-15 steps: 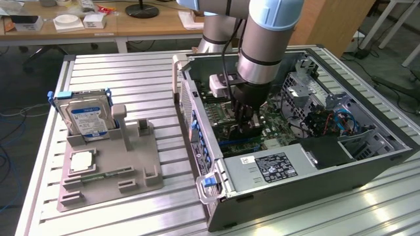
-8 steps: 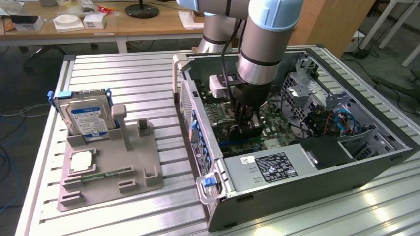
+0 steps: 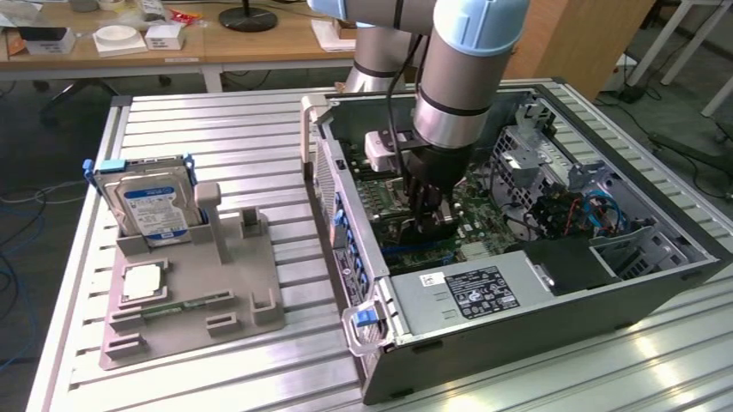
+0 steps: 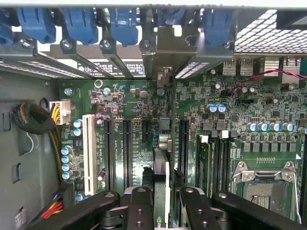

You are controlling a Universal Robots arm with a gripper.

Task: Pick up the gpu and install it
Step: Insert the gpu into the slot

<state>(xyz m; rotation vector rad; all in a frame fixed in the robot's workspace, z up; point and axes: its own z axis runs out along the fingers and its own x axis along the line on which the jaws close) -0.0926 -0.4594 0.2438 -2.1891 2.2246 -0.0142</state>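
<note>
Hard drive point(image 3: 151, 209) and processor chip point(image 3: 146, 281) sitting on the holder on the counter point(image 3: 240, 129). Gripper point(image 4: 161, 201) sitting closed on the gpu point(image 4: 161, 191), holding it edge-on inside the computer case point(image 3: 550, 318) over the motherboard point(image 4: 129, 120). Install step; seating likely needing straight alignment with a slot.

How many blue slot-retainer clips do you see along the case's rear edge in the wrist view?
5 blue clips, in a row above the motherboard. More may lie beyond the frame's edge.

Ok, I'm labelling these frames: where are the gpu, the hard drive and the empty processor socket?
gpu point(image 4: 161, 191): wrist view, green edge between the tool's fingers.
hard drive point(image 3: 153, 209): exterior view, blue-white label face.
processor socket point(image 4: 265, 189): wrist view, centre of the open socket.
</note>
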